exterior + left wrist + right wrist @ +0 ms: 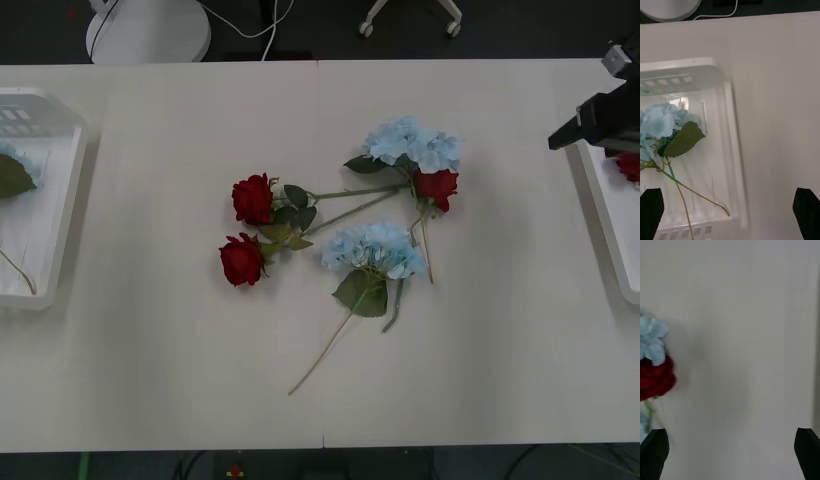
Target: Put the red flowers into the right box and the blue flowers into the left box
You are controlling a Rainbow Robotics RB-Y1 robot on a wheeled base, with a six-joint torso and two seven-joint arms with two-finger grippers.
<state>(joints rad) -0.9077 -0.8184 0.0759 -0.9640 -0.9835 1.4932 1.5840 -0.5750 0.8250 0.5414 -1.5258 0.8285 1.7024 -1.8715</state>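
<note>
Three red flowers lie mid-table: two side by side [252,197] [242,259] and one [437,186] under a blue flower [410,143]. A second blue flower [372,248] rests in front of them, stems crossing. The left box [62,200] holds a blue flower [658,123] with a broad leaf. The right box [603,215] holds a red flower [630,165]. My right arm [592,120] hangs over the right box's far left corner; its gripper [730,453] is open and empty, with a red flower [655,379] and a blue flower [651,339] ahead. My left gripper [730,213] is open and empty beside the left box's rim [733,135].
Bare table surface lies between the flower pile and both boxes, and along the front edge. Beyond the table's far edge stand a white round base [148,30] with a cable and chair casters [410,20] on the dark floor.
</note>
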